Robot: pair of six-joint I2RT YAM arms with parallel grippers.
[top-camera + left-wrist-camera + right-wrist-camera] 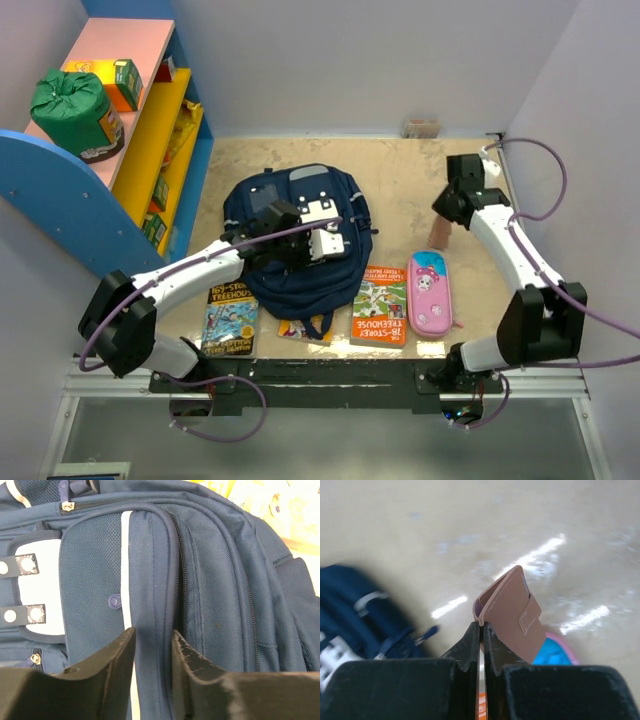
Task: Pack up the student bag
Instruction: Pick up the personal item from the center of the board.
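Observation:
The navy student bag (290, 215) lies flat in the middle of the table, white patches facing up. My left gripper (325, 243) rests on its front. In the left wrist view its jaws (153, 637) stand close together, pinching a raised fold of blue fabric (155, 580) beside the zipper and the grey stripe (127, 570). My right gripper (447, 222) hovers at the right of the table. It is shut (481, 625) on the edge of a pinkish-brown wallet (512, 610) with a snap tab, held off the table (441, 236).
A pink pencil case (429, 292), an orange Treehouse book (379, 306) and a blue Treehouse book (230, 318) lie near the front. A yellow book (296, 328) pokes out under the bag. A shelf (150, 130) with a green sack (72, 105) stands at the left.

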